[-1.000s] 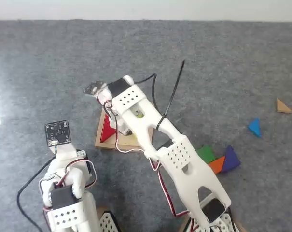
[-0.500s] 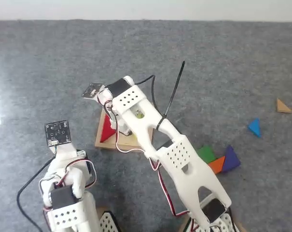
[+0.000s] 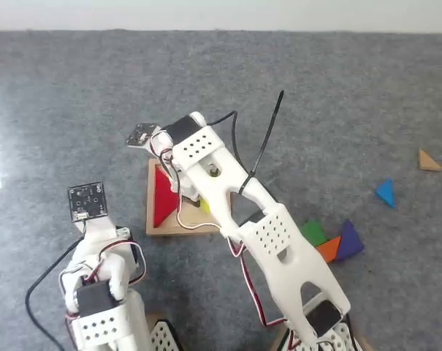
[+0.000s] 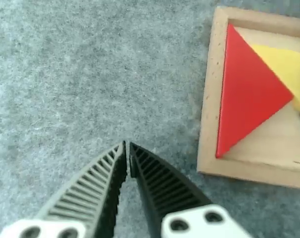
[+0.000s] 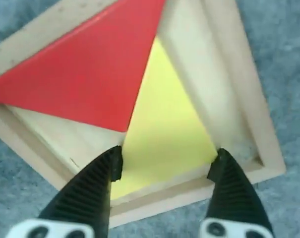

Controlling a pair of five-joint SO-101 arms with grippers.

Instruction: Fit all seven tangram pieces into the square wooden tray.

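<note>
The square wooden tray point(image 3: 152, 224) lies at mid-table under the right arm point(image 3: 228, 197). A large red triangle point(image 3: 162, 197) lies flat inside along one wall, and a sliver of the yellow triangle point(image 3: 204, 207) shows beside the arm. In the right wrist view my right gripper point(image 5: 167, 161) straddles the yellow triangle point(image 5: 162, 129), one fingertip touching each side; the piece rests in the tray point(image 5: 249, 99) against the red triangle point(image 5: 85, 74). My left gripper point(image 4: 126, 146) is shut and empty over the carpet, just off the tray's rim point(image 4: 209, 124).
Loose pieces lie on the grey carpet to the right: a green piece point(image 3: 312, 232), an orange piece point(image 3: 328, 249) and a purple triangle point(image 3: 350, 240) bunched by the right arm, then a small blue triangle point(image 3: 385, 191) and a tan triangle point(image 3: 427, 160) farther off.
The tray has slid and turned a little toward the front, so more of the red triangle shows. The right arm's wrist shifted slightly with it. The left arm stayed still.
</note>
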